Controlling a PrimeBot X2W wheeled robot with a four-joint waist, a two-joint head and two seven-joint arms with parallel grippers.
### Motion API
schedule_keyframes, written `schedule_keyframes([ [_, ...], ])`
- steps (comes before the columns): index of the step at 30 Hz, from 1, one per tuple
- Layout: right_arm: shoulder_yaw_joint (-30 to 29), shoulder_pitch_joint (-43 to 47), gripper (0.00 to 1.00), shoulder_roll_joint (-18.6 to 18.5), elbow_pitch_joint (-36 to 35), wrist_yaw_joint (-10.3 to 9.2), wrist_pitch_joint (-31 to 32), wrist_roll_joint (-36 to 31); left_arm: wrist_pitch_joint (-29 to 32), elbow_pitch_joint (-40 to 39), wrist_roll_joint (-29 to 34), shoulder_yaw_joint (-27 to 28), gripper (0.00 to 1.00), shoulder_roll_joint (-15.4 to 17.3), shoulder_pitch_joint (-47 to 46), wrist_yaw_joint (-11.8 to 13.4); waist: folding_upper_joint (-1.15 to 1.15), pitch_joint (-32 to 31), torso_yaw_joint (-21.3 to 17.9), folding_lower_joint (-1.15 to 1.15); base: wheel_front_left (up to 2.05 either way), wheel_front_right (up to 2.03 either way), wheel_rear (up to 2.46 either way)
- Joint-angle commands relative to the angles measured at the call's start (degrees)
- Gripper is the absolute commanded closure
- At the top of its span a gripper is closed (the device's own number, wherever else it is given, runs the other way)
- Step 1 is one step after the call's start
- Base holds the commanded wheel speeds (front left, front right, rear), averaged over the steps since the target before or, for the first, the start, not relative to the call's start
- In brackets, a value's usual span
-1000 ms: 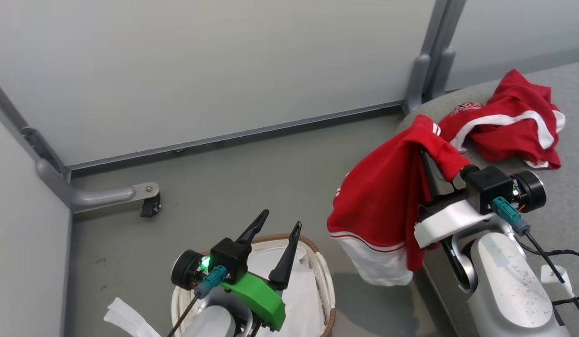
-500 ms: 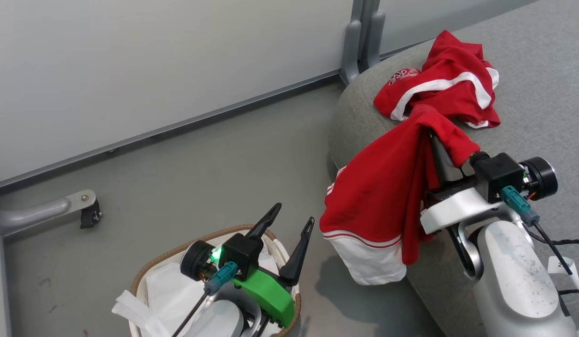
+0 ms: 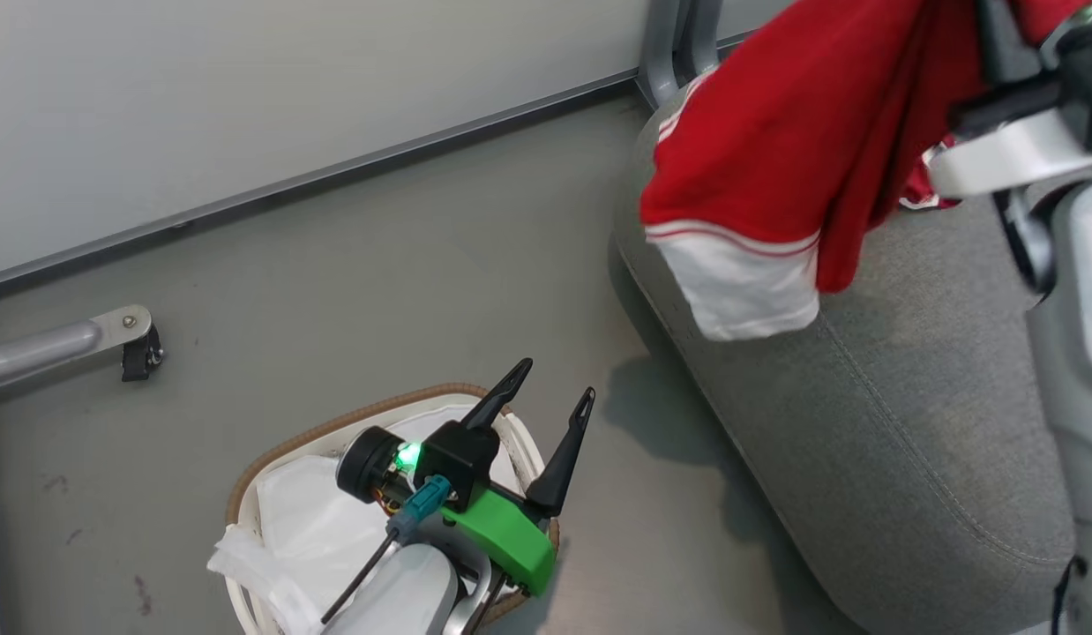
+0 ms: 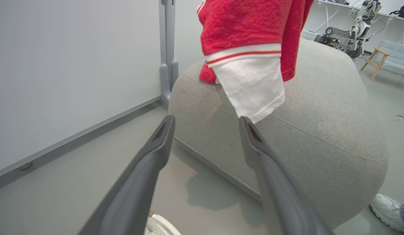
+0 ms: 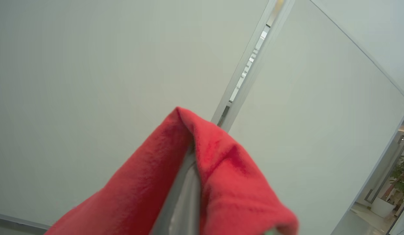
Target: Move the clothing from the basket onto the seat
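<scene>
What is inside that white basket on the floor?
The basket holds a crumpled white liner, with nothing on the part that shows. The left gripper and its arm cover the rest.

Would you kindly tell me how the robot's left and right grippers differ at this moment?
The left gripper has its jaws open and empty; the right gripper has its jaws shut on the red garment. The left hangs above the basket; the right is up over the seat. Both have long dark fingers.
</scene>
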Motion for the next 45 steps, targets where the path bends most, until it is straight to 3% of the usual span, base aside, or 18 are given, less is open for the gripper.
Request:
schedule_keyframes([
  [1, -0.47, -3.30, 1.00, -2.05, 0.92, -0.08, -0.15, -0.35, -0.02, -0.49, 0.70, 0.18, 0.00, 0.78, -1.03, -0.16, 0.00, 1.62, 0.53, 0.00, 0.00, 0.00, 0.00],
  [11, -4.35, -25.96, 1.00, -17.47, 13.70, -0.08, 2.31, -0.35, -0.02, -2.08, 2.16, 0.03, 0.00, 3.65, -5.44, -0.16, 0.00, 10.32, 1.92, 0.00, 0.00, 0.00, 0.00],
  [18, -9.47, -25.04, 1.00, -21.47, 23.96, -0.08, 0.68, -2.11, -0.02, -2.43, 3.14, 0.42, 0.00, 5.36, -9.07, -0.16, 0.00, 16.69, 2.48, 0.00, 0.00, 0.00, 0.00],
  [22, -15.06, -20.98, 1.00, -20.07, 28.50, -0.08, -0.07, -2.88, -0.02, -2.49, 3.77, 0.47, 0.00, 6.21, -10.35, -0.16, 0.00, 19.89, 2.55, 0.00, 0.00, 0.00, 0.00],
  [27, -20.52, -15.30, 1.00, -15.08, 28.96, -0.08, -0.16, -4.73, -0.02, -2.55, 4.58, 0.00, 0.00, 7.02, -11.15, -0.16, 0.00, 22.66, 2.25, 0.00, 0.00, 0.00, 0.00],
  [36, -22.00, -10.14, 1.00, -6.08, 29.16, -0.08, -0.19, -7.15, -0.02, -2.52, 5.06, 0.21, 0.00, 8.21, -11.82, -0.15, 0.00, 24.61, 1.27, 0.00, 0.00, 0.00, 0.00],
  [38, -21.76, -9.33, 0.66, -4.64, 28.97, -0.08, -0.19, -7.73, -0.02, -2.41, 4.99, 0.29, 0.00, 8.26, -11.85, -0.13, 0.00, 24.63, 1.16, 0.00, 0.00, 0.00, 0.00],
  [39, -21.51, -8.84, 0.24, -3.86, 28.68, -0.08, -0.19, -7.82, -0.02, -2.37, 4.92, 0.33, 0.00, 8.21, -11.81, -0.08, 0.00, 24.54, 1.11, 0.00, 0.00, 0.00, 0.00],
  [40, -21.32, -8.44, 0.00, -3.45, 28.45, -0.08, -0.19, -7.90, -0.02, -2.35, 4.87, 0.39, 0.00, 8.16, -11.80, -0.02, 0.00, 24.46, 1.09, 0.00, 0.00, 0.00, 0.00],
  [45, -19.34, -5.16, 0.00, -2.19, 26.31, -0.08, -0.18, -7.99, -0.02, -2.58, 4.34, 1.04, 0.00, 7.64, -11.00, 0.47, 0.00, 23.05, 0.94, 0.00, 0.00, 0.00, 0.00],
])
